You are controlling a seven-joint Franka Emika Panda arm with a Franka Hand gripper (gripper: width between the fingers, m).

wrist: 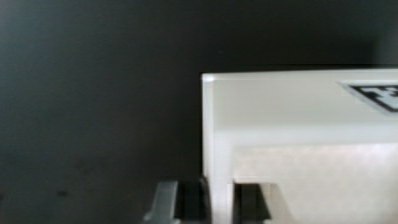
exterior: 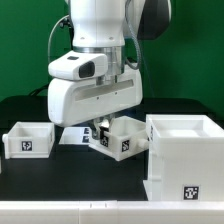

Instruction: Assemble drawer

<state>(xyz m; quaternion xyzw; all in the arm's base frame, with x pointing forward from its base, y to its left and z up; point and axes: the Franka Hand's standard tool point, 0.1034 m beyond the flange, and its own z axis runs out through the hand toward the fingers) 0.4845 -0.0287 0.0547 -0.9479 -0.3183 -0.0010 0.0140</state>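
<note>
Three white, open-topped drawer parts sit on a black table. Largest is the drawer case (exterior: 185,150), a tall square box in the foreground on the exterior view's right, with a black-and-white marker tag (exterior: 188,190) low on its near face. Next in size are two shallow boxes. The middle box (exterior: 120,138) stands just beside the case, towards the exterior view's left, tilted with one corner toward the camera and a tag on its near wall. The left box (exterior: 28,138) sits well apart on the exterior view's left, level on the table, also tagged.

Above the middle box hangs the white robot arm (exterior: 95,80), which hides most of the space behind it. Its gripper (exterior: 100,130) reaches down to that box's rim. In the wrist view the gripper (wrist: 214,205) has its two dark fingers (wrist: 169,203) pressed against either side of a thin white wall of the middle box (wrist: 302,130), so the jaws are clamped on that wall.

The table (exterior: 60,175) is matte black. A flat white marker board (exterior: 72,135) lies on it behind the arm. The backdrop (exterior: 20,50) is plain green.
</note>
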